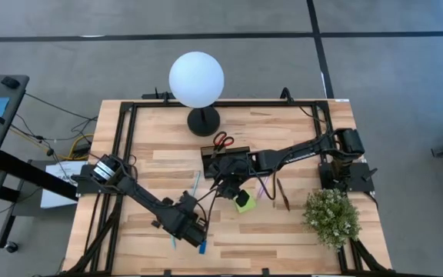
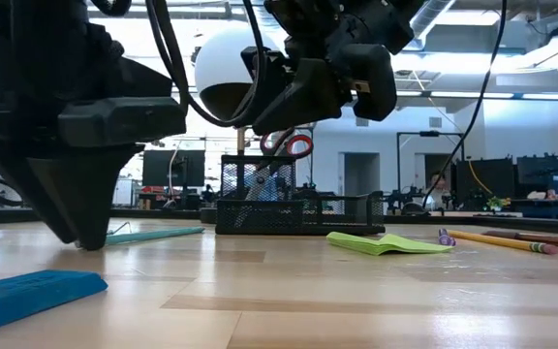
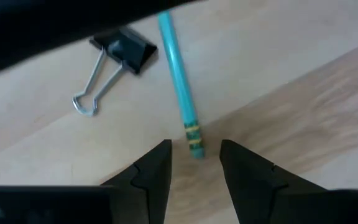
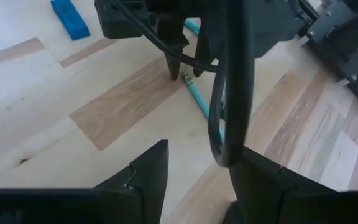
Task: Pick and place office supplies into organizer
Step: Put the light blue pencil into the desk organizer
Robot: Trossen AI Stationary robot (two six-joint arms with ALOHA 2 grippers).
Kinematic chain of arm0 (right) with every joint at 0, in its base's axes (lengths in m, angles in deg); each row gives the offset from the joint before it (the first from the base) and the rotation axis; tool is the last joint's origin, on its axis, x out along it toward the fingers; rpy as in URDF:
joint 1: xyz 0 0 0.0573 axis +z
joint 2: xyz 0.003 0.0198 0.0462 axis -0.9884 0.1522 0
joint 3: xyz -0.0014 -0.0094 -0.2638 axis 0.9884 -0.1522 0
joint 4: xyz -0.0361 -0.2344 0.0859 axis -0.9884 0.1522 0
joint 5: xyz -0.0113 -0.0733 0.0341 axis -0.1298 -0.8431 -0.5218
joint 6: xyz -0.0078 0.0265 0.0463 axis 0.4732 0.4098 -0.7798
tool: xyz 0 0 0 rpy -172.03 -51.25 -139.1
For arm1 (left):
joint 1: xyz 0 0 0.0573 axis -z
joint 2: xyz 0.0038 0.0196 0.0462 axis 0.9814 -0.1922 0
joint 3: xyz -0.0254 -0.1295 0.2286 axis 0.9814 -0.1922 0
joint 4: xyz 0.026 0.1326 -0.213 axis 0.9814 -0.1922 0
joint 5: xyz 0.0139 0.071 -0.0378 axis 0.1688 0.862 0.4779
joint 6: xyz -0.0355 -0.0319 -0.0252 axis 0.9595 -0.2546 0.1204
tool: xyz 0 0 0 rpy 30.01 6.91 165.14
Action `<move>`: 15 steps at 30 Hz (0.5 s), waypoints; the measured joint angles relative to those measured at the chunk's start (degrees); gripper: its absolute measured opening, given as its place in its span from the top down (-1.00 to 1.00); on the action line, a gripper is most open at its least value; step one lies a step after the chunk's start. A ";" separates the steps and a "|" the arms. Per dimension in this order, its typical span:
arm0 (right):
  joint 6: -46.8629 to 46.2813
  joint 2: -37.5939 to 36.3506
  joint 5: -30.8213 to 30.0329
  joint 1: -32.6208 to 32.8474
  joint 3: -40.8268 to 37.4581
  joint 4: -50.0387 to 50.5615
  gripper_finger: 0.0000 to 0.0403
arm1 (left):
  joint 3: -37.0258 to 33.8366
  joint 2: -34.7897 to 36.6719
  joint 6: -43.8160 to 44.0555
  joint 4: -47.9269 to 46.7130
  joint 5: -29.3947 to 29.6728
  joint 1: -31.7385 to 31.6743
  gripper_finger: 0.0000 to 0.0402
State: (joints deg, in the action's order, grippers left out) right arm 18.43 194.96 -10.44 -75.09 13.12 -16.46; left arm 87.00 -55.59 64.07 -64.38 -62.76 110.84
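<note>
Blue eraser (image 2: 29, 294) lies nearest the low camera, flat on the bench (image 1: 283, 231), close to the front edge and just beside the left gripper (image 3: 195, 167). That gripper is down at the wood, tips touching or nearly so, jaws partly apart and empty. A light-blue pencil (image 3: 179, 87) lies ahead of it, its banded end sitting just in front of the gap between the two fingers (image 3: 151, 174). A black binder clip (image 3: 114, 59) with wire handles lies near the pencil, apart from it.

Step in hand looks like the pick of this pencil. To do it well: move forward so the shaft, not only the end, sits between the fingers, keep the jaws crosswise to the shaft, then close. Gripping at the very end risks the pencil pivoting or slipping out on the lift. Steer clear of the clip.

Right gripper (image 4: 194, 171) hangs above the middle of the bench, jaws partly open and empty, looking toward the left arm. Best it waits clear of the carry path.

The organizer (image 1: 225, 156), black mesh, stands toward the back middle of the bench, just in front of the lamp base (image 1: 203, 121), with red-handled scissors (image 1: 222, 140) already standing in it. Green sticky pad (image 1: 244, 203) lies in front of it, pencils (image 1: 279, 192) towards the right edge, beside the potted plant (image 1: 331, 215).
</note>
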 joint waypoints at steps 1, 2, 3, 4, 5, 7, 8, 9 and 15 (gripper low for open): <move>0.01 0.00 0.00 0.00 0.00 0.04 0.21 | 0.02 -0.02 0.00 -0.07 0.28 -0.03 0.32; 0.02 0.00 0.00 0.00 0.00 0.04 0.21 | 0.02 -0.02 0.00 -0.11 0.48 -0.07 0.32; 0.00 0.00 0.00 0.00 0.00 0.02 0.21 | 0.02 -0.02 0.00 -0.17 0.75 -0.11 0.32; 0.00 0.00 0.00 0.00 0.00 -0.02 0.21 | 0.02 -0.04 0.00 -0.20 0.96 -0.11 0.32; 0.00 0.00 0.00 0.00 0.00 -0.06 0.21 | 0.02 -0.04 0.00 -0.20 0.98 -0.11 0.32; 0.00 0.00 0.00 0.00 0.00 -0.14 0.21 | 0.02 -0.04 0.02 -0.19 0.70 -0.11 0.32; 0.00 0.00 0.00 0.00 0.00 -0.15 0.21 | 0.03 -0.04 0.02 -0.20 0.33 -0.11 0.32; 0.00 0.00 0.00 0.00 0.00 -0.13 0.21 | 0.04 -0.04 0.02 -0.20 -0.01 -0.14 0.34; 0.00 0.00 0.00 0.00 0.00 -0.13 0.21 | 0.17 0.02 0.27 -0.12 -1.73 -0.17 0.54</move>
State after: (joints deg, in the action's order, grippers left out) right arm 18.43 194.96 -10.44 -75.09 13.12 -16.59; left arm 87.16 -55.56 64.34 -64.50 -64.50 110.67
